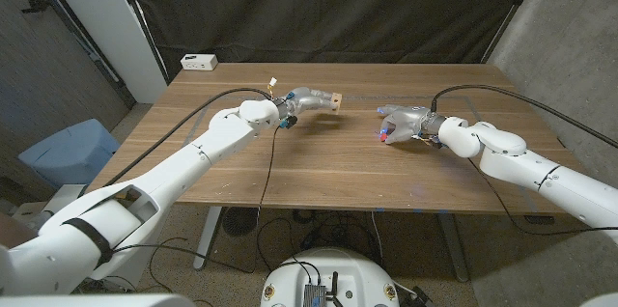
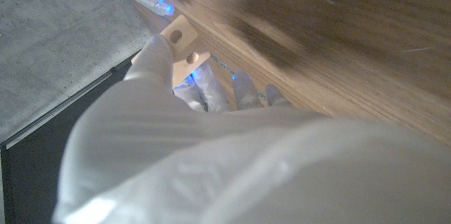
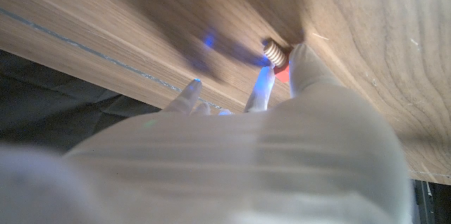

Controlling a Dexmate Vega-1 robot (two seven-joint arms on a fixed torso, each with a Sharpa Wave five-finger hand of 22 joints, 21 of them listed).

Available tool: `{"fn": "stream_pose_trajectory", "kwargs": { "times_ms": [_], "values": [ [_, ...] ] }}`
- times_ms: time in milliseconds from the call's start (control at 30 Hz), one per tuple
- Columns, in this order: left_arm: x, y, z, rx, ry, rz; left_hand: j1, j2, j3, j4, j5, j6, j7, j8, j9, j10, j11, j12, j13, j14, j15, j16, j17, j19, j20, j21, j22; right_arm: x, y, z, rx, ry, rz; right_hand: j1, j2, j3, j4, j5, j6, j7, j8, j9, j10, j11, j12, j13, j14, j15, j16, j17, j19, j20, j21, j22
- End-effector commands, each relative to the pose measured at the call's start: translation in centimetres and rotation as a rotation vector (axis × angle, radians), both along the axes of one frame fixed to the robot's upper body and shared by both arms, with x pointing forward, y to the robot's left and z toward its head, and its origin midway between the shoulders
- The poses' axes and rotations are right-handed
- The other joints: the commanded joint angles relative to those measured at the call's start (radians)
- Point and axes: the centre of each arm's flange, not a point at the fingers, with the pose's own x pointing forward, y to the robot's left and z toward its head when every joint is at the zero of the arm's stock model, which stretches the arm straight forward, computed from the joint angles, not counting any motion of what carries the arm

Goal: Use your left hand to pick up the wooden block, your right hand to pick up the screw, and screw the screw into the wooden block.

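The left hand (image 1: 301, 100) held the wooden block (image 1: 334, 101) above the worktop (image 1: 328, 167); the right hand (image 1: 401, 122) pinched the screw (image 3: 274, 52) near the surface.

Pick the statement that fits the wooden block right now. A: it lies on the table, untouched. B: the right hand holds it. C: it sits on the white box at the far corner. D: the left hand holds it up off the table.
D: the left hand holds the wooden block clear of the table, while the right hand holds the screw.
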Motion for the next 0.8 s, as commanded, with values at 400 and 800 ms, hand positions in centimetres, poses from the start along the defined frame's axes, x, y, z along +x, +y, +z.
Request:
{"fn": "stream_pose_trajectory", "kwargs": {
  "times_ms": [400, 800],
  "values": [
    [0.04, -0.15, -0.09, 0.002, 0.003, -0.001, -0.003, 0.008, 0.001, 0.003, 0.005, 0.007, 0.002, 0.004, 0.001, -0.003, -0.004, 0.0, 0.003, 0.005, -0.039, 0.005, 0.001, -0.003, -0.002, 0.004, 0.003, -0.06, 0.09, 0.04, 0.006, 0.005, 0.002, 0.019, 0.003, 0.014, 0.006, 0.005, 0.008, -0.001, 0.026, 0.021, 0.018, 0.004, 0.009, 0.003, 0.007, -0.044, 0.004, 0.005, 0.015, 0.001, 0.006, 0.003],
    [-0.1, -0.05, -0.47, -0.003, 0.007, 0.005, -0.002, 0.009, 0.001, 0.002, 0.006, 0.01, 0.003, 0.005, 0.001, -0.003, -0.004, 0.001, 0.003, 0.007, -0.039, 0.006, 0.001, -0.002, -0.003, 0.004, 0.003, -0.13, 0.1, 0.05, 0.001, 0.009, 0.001, 0.018, 0.0, 0.016, 0.009, 0.003, 0.001, 0.0, 0.035, 0.032, 0.019, 0.01, 0.006, 0.003, 0.006, -0.038, 0.003, 0.006, 0.016, 0.002, 0.005, 0.003]
  ]
}}
